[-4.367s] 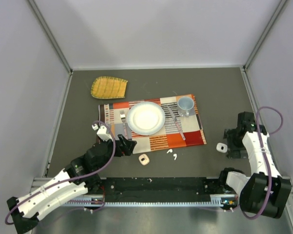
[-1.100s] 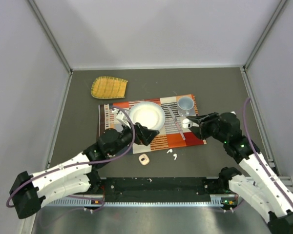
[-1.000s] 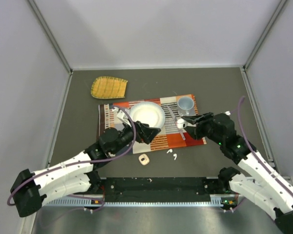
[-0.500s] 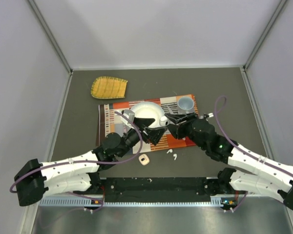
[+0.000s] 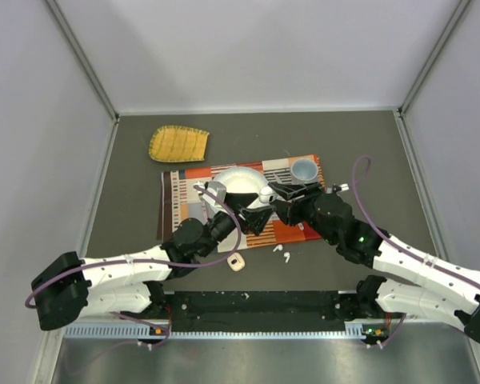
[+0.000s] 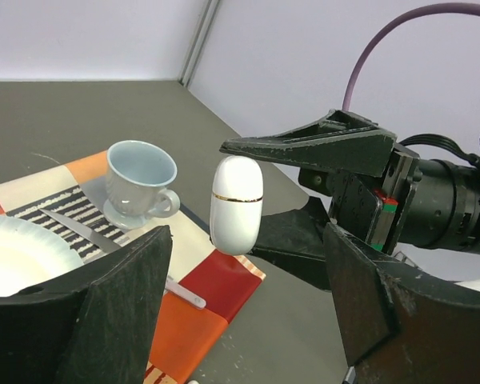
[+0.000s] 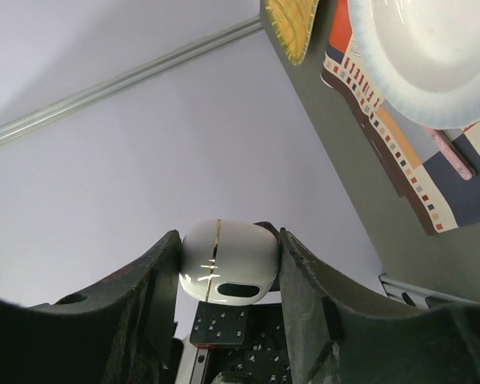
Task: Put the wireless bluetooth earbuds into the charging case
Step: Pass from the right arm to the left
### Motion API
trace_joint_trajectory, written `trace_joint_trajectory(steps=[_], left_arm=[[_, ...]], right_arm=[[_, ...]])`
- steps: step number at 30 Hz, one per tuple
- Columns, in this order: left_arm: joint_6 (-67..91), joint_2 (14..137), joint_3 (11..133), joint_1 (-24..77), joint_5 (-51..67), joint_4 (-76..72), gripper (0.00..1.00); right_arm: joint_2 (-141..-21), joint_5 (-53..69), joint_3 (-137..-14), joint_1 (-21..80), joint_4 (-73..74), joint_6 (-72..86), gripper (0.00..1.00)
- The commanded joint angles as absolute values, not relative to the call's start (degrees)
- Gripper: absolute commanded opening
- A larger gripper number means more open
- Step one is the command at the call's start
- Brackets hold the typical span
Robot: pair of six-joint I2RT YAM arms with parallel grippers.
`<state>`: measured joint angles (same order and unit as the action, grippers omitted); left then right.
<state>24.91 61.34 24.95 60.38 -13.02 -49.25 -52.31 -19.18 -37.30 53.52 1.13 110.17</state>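
Note:
My right gripper (image 5: 274,194) is shut on the white charging case (image 5: 266,196), which is closed, and holds it in the air over the placemat. In the right wrist view the case (image 7: 228,262) is clamped between both fingers (image 7: 136,320). My left gripper (image 5: 253,218) is open and empty, just short of the case and pointing at it. In the left wrist view the case (image 6: 237,204) hangs ahead of the gap between the jaws. Two tiny white earbuds (image 5: 280,251) lie on the grey table just off the mat's near edge, below both grippers.
The patterned placemat (image 5: 308,228) holds a white plate (image 5: 240,179), a pale blue cup (image 5: 305,170) on a saucer, and cutlery. A small beige object (image 5: 236,262) lies left of the earbuds. A yellow woven dish (image 5: 178,143) sits at the back left.
My right gripper lifted the case from the table at the right and carried it left over the mat. My left arm reached forward and right until its open gripper faced the case.

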Motion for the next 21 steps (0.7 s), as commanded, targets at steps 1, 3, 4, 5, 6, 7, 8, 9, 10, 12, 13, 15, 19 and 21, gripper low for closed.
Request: trace_joint_trajectory(steps=[1, 3, 4, 5, 6, 7, 8, 9, 10, 12, 13, 15, 19, 21], left_arm=[[21.98, 62.66, 25.57, 60.56, -11.34, -55.11, 0.78], [22.06, 63.02, 25.84, 60.56, -10.81, -55.19, 0.74], [22.23, 63.63, 25.93, 60.56, -10.81, -55.46, 0.72], [22.24, 63.81, 25.75, 60.56, -10.81, -55.89, 0.71], [22.41, 63.98, 25.66, 60.47, -10.98, -56.25, 0.71], [22.67, 64.16, 25.66, 60.56, -11.07, -56.42, 0.71], [22.85, 64.25, 25.66, 60.56, -11.07, -56.6, 0.71], [22.94, 64.42, 25.58, 60.47, -11.07, -56.69, 0.71], [23.03, 64.6, 25.66, 60.56, -11.25, -57.3, 0.71], [23.03, 65.04, 25.75, 60.56, -11.42, -57.57, 0.69], [23.11, 65.3, 25.75, 60.56, -11.43, -57.83, 0.68], [23.12, 65.91, 25.75, 60.56, -11.78, -58.53, 0.64], [22.85, 66.8, 25.93, 60.47, -12.22, -59.5, 0.58], [22.76, 67.23, 26.01, 60.47, -12.22, -59.85, 0.56]], right_arm=[[-51.77, -18.63, -40.08, 54.49, -0.09, 110.48, 0.0], [-51.77, -18.28, -39.99, 54.49, -0.09, 110.48, 0.0], [-51.59, -18.11, -39.9, 54.49, -0.17, 110.39, 0.0], [-51.59, -18.02, -39.82, 54.49, -0.18, 110.48, 0.0], [-51.5, -18.02, -39.81, 54.49, -0.18, 110.39, 0.0], [-51.42, -18.02, -39.81, 54.49, -0.09, 110.39, 0.0], [-51.33, -18.19, -39.81, 54.49, -0.17, 110.39, 0.0], [-51.33, -18.19, -39.9, 54.49, -0.18, 110.04, 0.0], [-51.24, -18.19, -39.9, 54.49, -0.18, 110.04, 0.0], [-51.24, -17.85, -39.81, 54.49, -0.18, 110.04, 0.0], [-51.24, -17.84, -39.81, 54.41, -0.18, 110.04, 0.0], [-51.24, -17.49, -39.64, 54.49, -0.18, 109.95, 0.0], [-50.98, -17.05, -39.46, 54.49, -0.09, 109.86, 0.0], [-50.71, -17.05, -39.46, 54.49, -0.18, 109.78, 0.0]])
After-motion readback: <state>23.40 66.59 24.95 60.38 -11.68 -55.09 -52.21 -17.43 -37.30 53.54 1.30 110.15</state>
